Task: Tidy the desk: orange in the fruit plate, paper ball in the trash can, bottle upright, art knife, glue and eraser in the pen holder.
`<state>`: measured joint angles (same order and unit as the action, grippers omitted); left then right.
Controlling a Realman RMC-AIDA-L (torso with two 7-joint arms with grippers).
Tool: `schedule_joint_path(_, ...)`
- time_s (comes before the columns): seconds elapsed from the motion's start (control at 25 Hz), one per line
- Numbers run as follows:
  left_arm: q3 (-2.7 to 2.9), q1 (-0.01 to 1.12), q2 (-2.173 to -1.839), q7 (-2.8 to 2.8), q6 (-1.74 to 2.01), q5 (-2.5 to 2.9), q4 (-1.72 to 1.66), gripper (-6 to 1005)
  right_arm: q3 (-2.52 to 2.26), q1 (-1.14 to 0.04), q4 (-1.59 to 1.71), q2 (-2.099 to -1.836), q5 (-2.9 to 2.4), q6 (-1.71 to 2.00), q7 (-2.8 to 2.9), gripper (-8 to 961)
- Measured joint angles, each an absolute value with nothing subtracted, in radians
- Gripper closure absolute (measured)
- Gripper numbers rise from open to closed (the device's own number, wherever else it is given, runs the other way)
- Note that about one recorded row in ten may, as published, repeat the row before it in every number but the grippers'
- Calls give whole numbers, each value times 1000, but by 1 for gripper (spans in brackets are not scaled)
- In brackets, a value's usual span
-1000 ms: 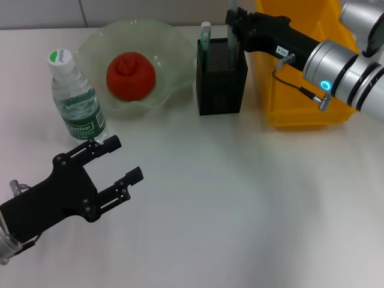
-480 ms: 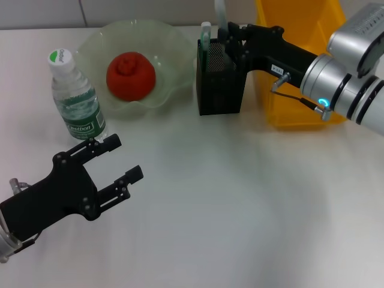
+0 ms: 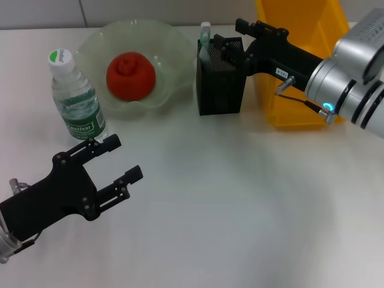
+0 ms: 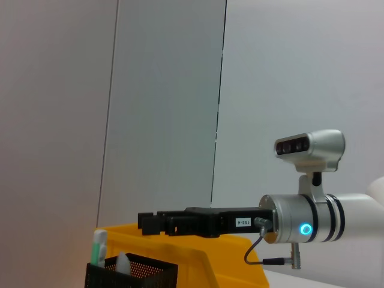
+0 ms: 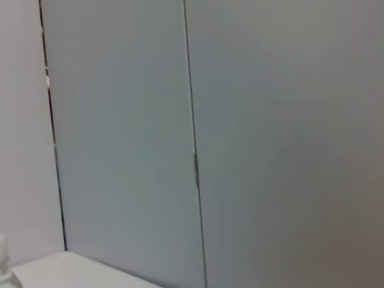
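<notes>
My right gripper (image 3: pixel 228 33) hovers open and empty just over the black mesh pen holder (image 3: pixel 221 78), which also shows in the left wrist view (image 4: pixel 129 274). A white and green glue stick (image 3: pixel 205 35) and a pale item (image 4: pixel 123 262) stick up from the holder. The orange (image 3: pixel 131 74) lies in the green glass fruit plate (image 3: pixel 174 45). The bottle (image 3: pixel 74 99) stands upright at the left. My left gripper (image 3: pixel 117 159) is open and empty at the front left. The paper ball, art knife and eraser are not visible.
The yellow trash can (image 3: pixel 300 66) stands right of the pen holder, under my right arm; it also shows in the left wrist view (image 4: pixel 180 252). The right wrist view shows only a wall and a bit of the bottle's top (image 5: pixel 3 264).
The long pale item that my right gripper held upright over the pen holder has gone down into it. The gripper has let go and dropped lower. The left arm has not moved.
</notes>
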<state>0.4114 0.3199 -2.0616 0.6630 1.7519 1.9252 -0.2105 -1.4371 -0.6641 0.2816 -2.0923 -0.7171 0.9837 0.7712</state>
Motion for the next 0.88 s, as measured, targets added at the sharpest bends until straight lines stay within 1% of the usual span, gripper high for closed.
schedule_joint_path(0.08, 413, 321, -2062, 668, 1752, 1926, -210, 297, -1427, -626, 300, -2092, -715, 1057, 779, 353)
schedule_joint_path(0.16, 417, 325, -2062, 671, 1752, 1929, -210, 297, -1426, -608, 312, -2091, -715, 1085, 780, 291)
schedule_joint_path(0.28, 419, 334, -2062, 685, 1752, 1934, -211, 297, -1437, -528, 366, -2084, -723, 1220, 814, 197)
schedule_joint_path(0.36, 420, 342, -2062, 710, 1752, 1941, -221, 297, -1437, -510, 375, -2080, -730, 1264, 836, 197)
schedule_joint_path(0.4, 421, 345, -2062, 722, 1752, 1945, -227, 297, -1432, -480, 381, -2069, -767, 1367, 876, 197)
schedule_joint_path(0.44, 423, 350, -2062, 742, 1752, 1952, -240, 297, -1432, -480, 381, -2069, -767, 1367, 876, 197)
schedule_joint_path(0.48, 427, 357, -2062, 770, 1752, 1964, -258, 297, -1422, -453, 381, -2050, -834, 1487, 906, 197)
schedule_joint_path(0.52, 427, 357, -2062, 770, 1752, 1964, -258, 297, -1422, -453, 381, -2050, -834, 1487, 906, 197)
schedule_joint_path(0.56, 433, 362, -2062, 785, 1752, 1974, -268, 297, -1415, -429, 382, -2023, -904, 1599, 931, 197)
schedule_joint_path(0.6, 433, 362, -2062, 785, 1752, 1974, -268, 297, -1415, -429, 382, -2023, -904, 1599, 931, 197)
schedule_joint_path(0.64, 455, 374, -2060, 818, 1752, 1997, -296, 297, -1414, -421, 382, -2010, -932, 1637, 937, 198)
schedule_joint_path(0.68, 460, 375, -2060, 821, 1752, 1999, -300, 297, -1414, -410, 378, -1989, -985, 1697, 953, 198)
schedule_joint_path(0.72, 482, 379, -2059, 838, 1753, 2006, -315, 297, -1414, -410, 378, -1989, -985, 1697, 953, 198)
schedule_joint_path(0.88, 549, 393, -2052, 884, 1755, 2009, -345, 297, -1413, -386, 367, -1947, -1112, 1728, 979, 198)
